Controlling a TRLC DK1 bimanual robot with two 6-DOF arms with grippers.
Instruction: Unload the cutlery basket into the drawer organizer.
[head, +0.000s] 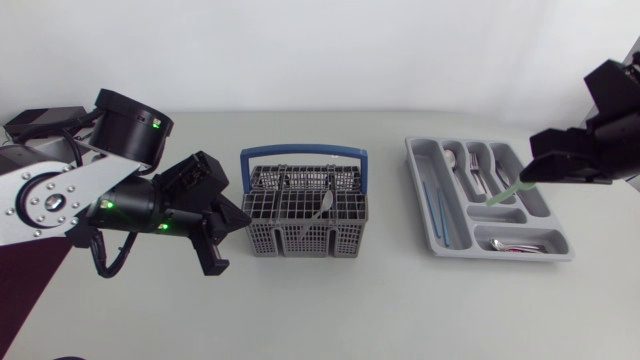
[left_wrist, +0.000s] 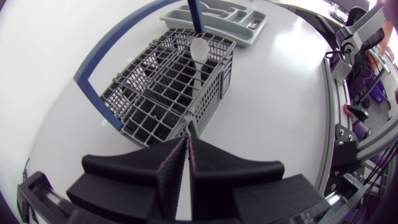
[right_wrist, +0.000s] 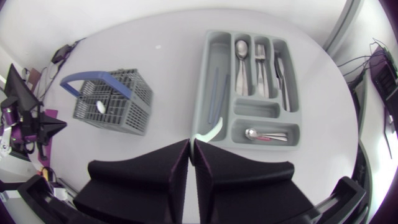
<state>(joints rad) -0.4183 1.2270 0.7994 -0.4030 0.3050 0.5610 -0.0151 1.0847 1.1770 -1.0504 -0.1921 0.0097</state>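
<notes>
A grey cutlery basket (head: 290, 215) with a blue handle stands mid-table, and one grey spoon (head: 322, 207) leans inside it. My left gripper (head: 228, 238) is just beside the basket's left wall; in the left wrist view this gripper (left_wrist: 187, 152) is shut and empty, with the basket (left_wrist: 161, 93) and spoon (left_wrist: 199, 53) ahead of it. To the right lies the grey drawer organizer (head: 419, 190). My right gripper (head: 528, 178) hangs above its right side, shut on a pale green utensil (head: 506, 193). The right wrist view shows that utensil (right_wrist: 213, 133) curving out from the gripper (right_wrist: 191, 148) above the organizer (right_wrist: 256, 109).
The organizer holds a spoon (right_wrist: 241, 56), forks (right_wrist: 261, 56), knives (right_wrist: 281, 71), small spoons (right_wrist: 267, 134) and thin blue sticks (right_wrist: 215, 93) in separate compartments. Bare table lies between basket and organizer and along the front edge.
</notes>
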